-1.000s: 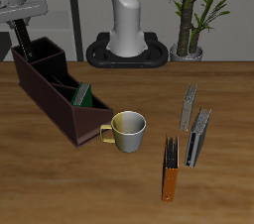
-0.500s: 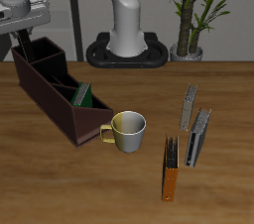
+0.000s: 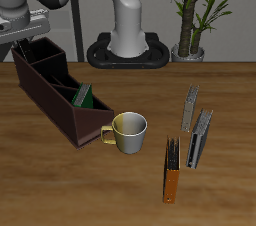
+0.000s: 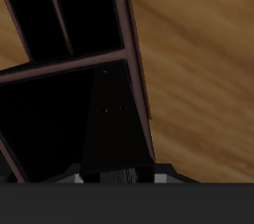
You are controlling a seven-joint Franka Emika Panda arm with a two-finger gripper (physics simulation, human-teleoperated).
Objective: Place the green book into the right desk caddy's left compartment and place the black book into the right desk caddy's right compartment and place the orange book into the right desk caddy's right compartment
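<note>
Orange book [image 3: 173,182] is nearest the desk's front edge: slim, standing on edge, long axis running front-to-back. Two grey books [image 3: 196,128] stand a little farther back, apart from it. Cream mug [image 3: 128,132] sits mid-desk, just beside the tip of the right desk caddy [image 3: 55,105].

Green book [image 3: 84,96] already stands in the left compartment [image 3: 80,94], behind the slanted divider. Farther back, the right compartment [image 3: 42,60] has the gripper [image 3: 25,46] directly above it. Wrist view shows a dark slab, likely the black book [image 4: 114,119], down inside that section (dark on dark, so not certain). Jaws' state: closed on that dark slab, as it is lowered into the caddy.

Judgement: orange book is what remains after the one in the jaws. It lies well apart from the jaws, diagonally across the desk toward the front edge, past the mug. Jaws need to close across its thin faces, so align with that front-to-back axis.
</note>
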